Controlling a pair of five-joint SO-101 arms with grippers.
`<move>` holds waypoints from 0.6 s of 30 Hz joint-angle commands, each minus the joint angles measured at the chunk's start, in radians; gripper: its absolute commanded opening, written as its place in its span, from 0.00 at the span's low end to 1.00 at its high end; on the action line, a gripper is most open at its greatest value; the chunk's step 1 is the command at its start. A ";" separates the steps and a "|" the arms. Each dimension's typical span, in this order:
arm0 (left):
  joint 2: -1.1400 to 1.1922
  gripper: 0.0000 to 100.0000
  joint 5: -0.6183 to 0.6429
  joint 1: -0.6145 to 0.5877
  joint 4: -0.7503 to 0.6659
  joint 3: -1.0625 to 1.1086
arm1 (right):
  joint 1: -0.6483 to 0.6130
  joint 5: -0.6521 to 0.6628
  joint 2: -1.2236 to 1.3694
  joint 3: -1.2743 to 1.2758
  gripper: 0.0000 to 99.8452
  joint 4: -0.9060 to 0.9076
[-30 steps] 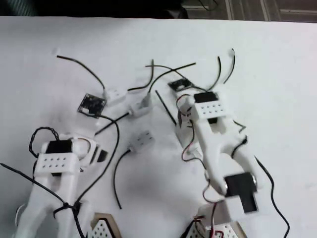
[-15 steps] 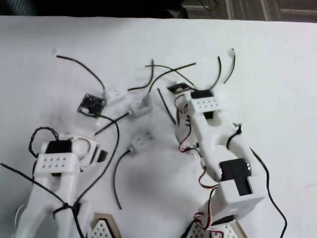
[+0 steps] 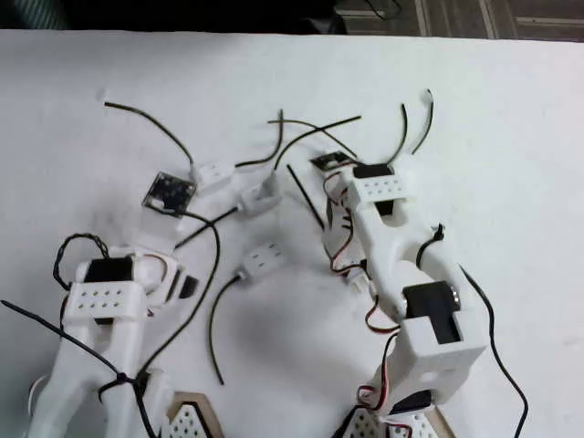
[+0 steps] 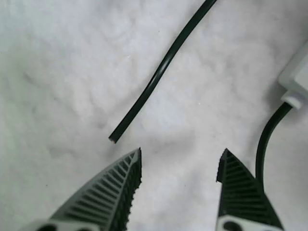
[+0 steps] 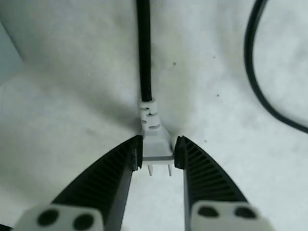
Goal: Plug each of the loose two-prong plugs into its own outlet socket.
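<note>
The right arm [image 3: 401, 265] had advanced across the table [image 3: 511, 109]. The right gripper [image 5: 157, 143] pinched the two-prong plug [image 5: 155, 137], lying flat there, ready for carrying to a socket. The left gripper [image 4: 181, 153] stood wide open, empty.

White table [image 3: 511, 109]; small black square board [image 3: 169, 192] mounted on the left arm, left of centre.

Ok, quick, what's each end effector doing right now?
Left end effector: open, holding nothing.
Right end effector: closed on a white two-prong plug, gripped by its sides.
</note>
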 commanded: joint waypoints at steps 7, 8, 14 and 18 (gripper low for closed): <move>-0.028 0.26 -0.008 -0.007 -0.009 -0.003 | -0.038 0.029 0.050 -0.023 0.10 -0.015; -0.028 0.26 -0.008 -0.007 -0.009 -0.003 | -0.050 0.029 0.050 -0.023 0.10 -0.015; -0.028 0.26 -0.008 -0.007 -0.009 -0.003 | -0.077 0.028 0.042 -0.025 0.02 -0.013; -0.028 0.26 -0.009 -0.007 -0.009 -0.003 | -0.077 0.035 0.039 -0.026 0.02 0.031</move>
